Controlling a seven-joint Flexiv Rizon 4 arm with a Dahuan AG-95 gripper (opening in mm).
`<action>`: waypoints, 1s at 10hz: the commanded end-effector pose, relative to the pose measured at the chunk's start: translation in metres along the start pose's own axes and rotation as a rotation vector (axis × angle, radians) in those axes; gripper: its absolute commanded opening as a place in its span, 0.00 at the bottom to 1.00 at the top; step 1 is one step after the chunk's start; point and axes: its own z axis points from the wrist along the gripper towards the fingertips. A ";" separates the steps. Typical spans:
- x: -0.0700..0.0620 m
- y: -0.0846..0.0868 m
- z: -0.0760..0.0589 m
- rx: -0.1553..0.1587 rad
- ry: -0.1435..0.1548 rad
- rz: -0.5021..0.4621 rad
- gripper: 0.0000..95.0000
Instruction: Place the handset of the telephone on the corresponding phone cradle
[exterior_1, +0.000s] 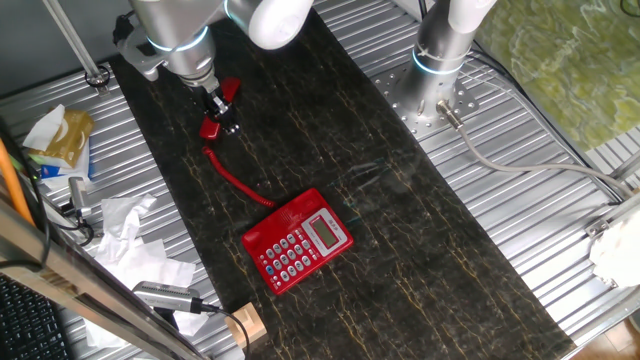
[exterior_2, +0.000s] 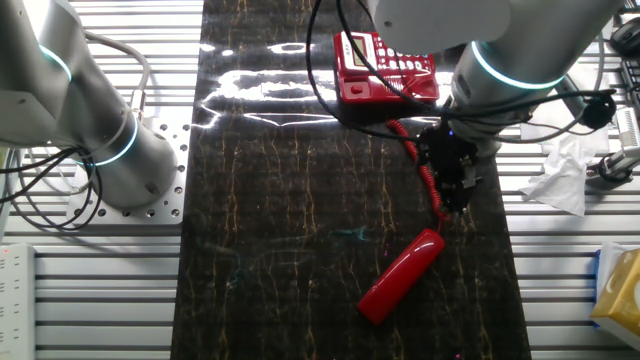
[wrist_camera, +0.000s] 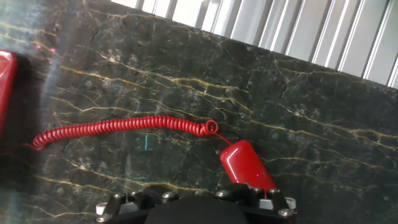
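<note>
On the dark marble table (exterior_2: 280, 250), the handset (exterior_2: 400, 276) lies well apart from the telephone (exterior_2: 383, 68). Your gripper (exterior_2: 455, 190) hovers above it; it is well open. Descend squarely mid-handset, minding the cord (wrist_camera: 118, 126).

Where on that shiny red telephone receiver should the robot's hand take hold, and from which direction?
Probably from above, around the middle of the slim, glossy red plastic handset. It lies flat on the dark marble-patterned tabletop, and its narrow width suits two fingers. The coiled red cord joins at one end; avoid that.
</note>
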 end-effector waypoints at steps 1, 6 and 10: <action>0.000 -0.001 0.002 -0.001 -0.002 0.000 0.80; 0.004 -0.005 0.001 -0.002 -0.002 -0.011 0.80; 0.003 -0.005 0.002 0.003 -0.011 -0.034 0.80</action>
